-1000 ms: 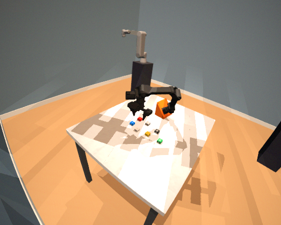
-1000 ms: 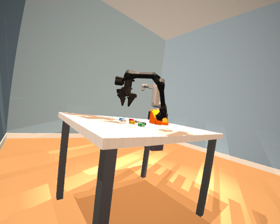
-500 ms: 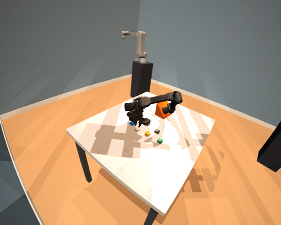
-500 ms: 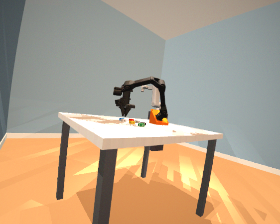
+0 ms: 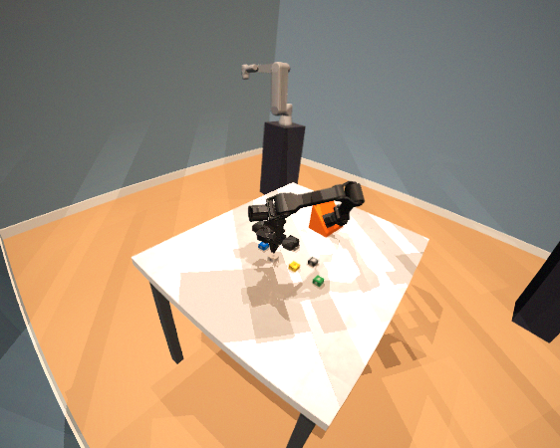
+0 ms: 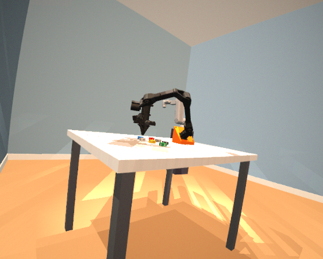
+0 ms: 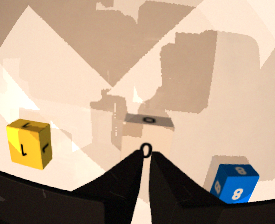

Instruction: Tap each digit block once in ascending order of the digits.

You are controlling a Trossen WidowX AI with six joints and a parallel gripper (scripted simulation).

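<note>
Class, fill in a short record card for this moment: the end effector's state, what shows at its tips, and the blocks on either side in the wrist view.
end effector: shut, holding nothing, pointing down at the table
at the tips: a printed 0 shows in the slit between them; its block is mostly in view
image left: yellow block, apart from the fingers
image right: blue block, digit looks like 8, untouched
</note>
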